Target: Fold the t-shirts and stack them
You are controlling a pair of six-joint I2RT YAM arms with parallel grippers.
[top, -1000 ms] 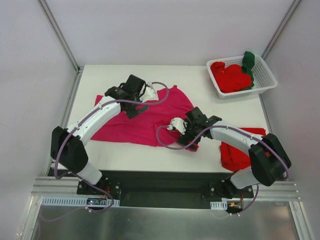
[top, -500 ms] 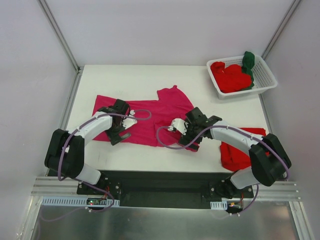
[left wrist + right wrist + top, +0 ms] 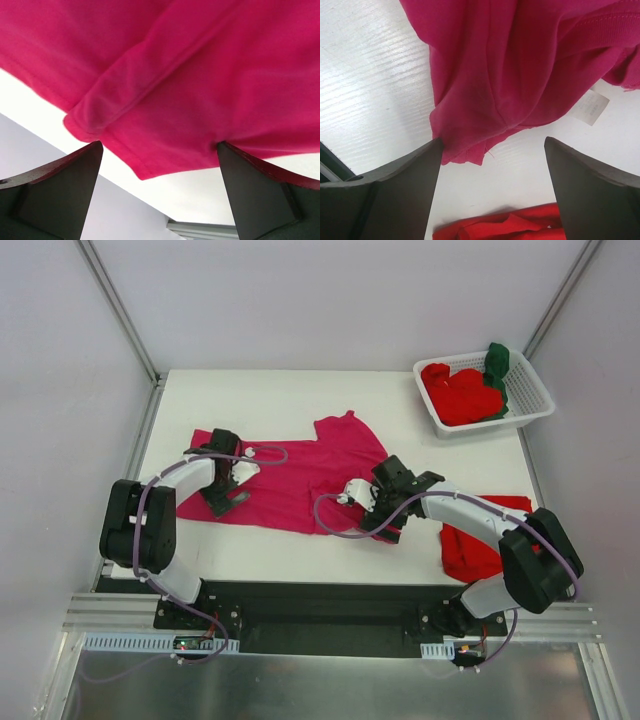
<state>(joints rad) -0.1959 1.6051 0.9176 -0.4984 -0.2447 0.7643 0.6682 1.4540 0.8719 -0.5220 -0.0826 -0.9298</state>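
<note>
A magenta-pink t-shirt point(image 3: 300, 475) lies spread across the middle of the table. My left gripper point(image 3: 225, 498) hovers open over its left near edge. In the left wrist view the shirt's hem corner point(image 3: 140, 167) sits between the two dark fingers point(image 3: 60, 192), untouched. My right gripper point(image 3: 390, 525) stands open at the shirt's right near corner. That ragged corner point(image 3: 465, 147) lies beside the left finger point(image 3: 395, 190) in the right wrist view. A folded bright red t-shirt point(image 3: 475, 545) rests at the table's right near side, also seen as red cloth point(image 3: 510, 225) below the right fingers.
A white slotted basket point(image 3: 532, 390) stands at the back right corner holding red t-shirts point(image 3: 460, 395) and a dark green one point(image 3: 497, 365). A white label point(image 3: 590, 107) pokes from the magenta shirt. Grey walls close in on both sides of the table point(image 3: 280, 555).
My left arm has swung back from the far middle of the magenta shirt to its left near edge, still open. The right gripper has hardly moved.
</note>
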